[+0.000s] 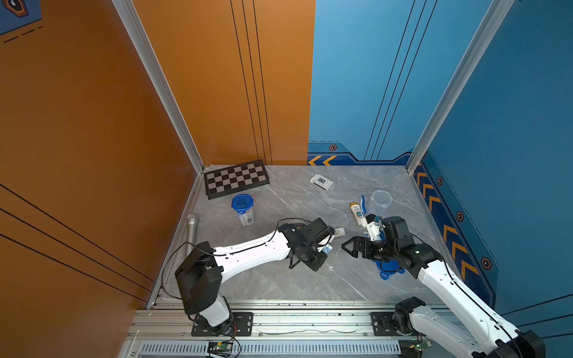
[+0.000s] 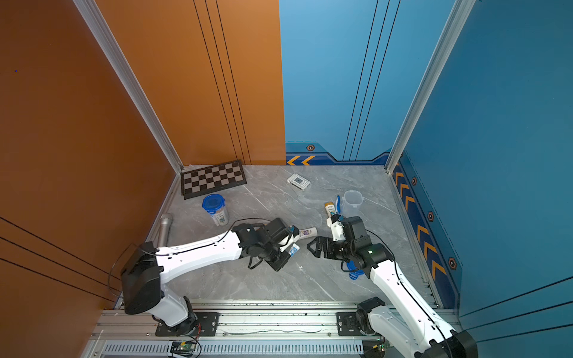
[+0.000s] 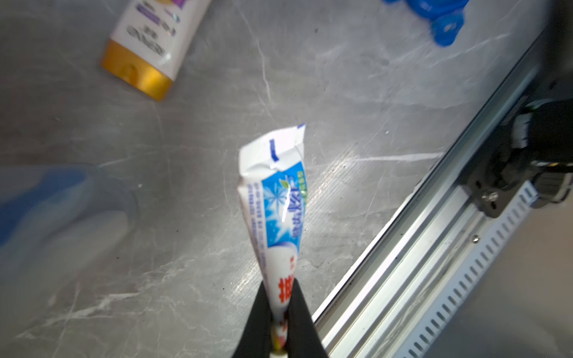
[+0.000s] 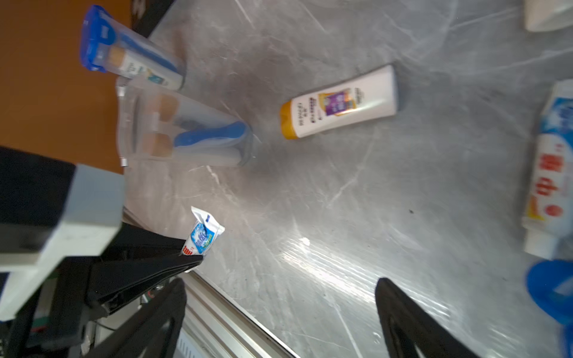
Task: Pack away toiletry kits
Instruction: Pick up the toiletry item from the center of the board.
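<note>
My left gripper (image 3: 280, 288) is shut on the cap end of a white-blue toothpaste tube (image 3: 273, 210), held above the table; in a top view the tube (image 1: 327, 249) sticks out toward my right gripper (image 1: 347, 246). That gripper (image 4: 280, 283) is open and empty. A gold-capped white bottle (image 2: 307, 232) lies just beyond the left gripper. A clear cup (image 4: 186, 136) with a toothbrush in it stands open; the left arm hides it in both top views. A lidded cup (image 1: 243, 210) stands at the left. At the right are an empty cup (image 1: 380, 201), a toothbrush (image 1: 362, 203) and another bottle (image 1: 356, 212).
A blue lid (image 1: 389, 268) lies under my right arm, and a second toothpaste tube (image 4: 552, 170) beside it. A chessboard (image 1: 236, 179) and a flat white box (image 1: 322, 182) sit at the back. A grey microphone (image 1: 191, 229) lies along the left edge.
</note>
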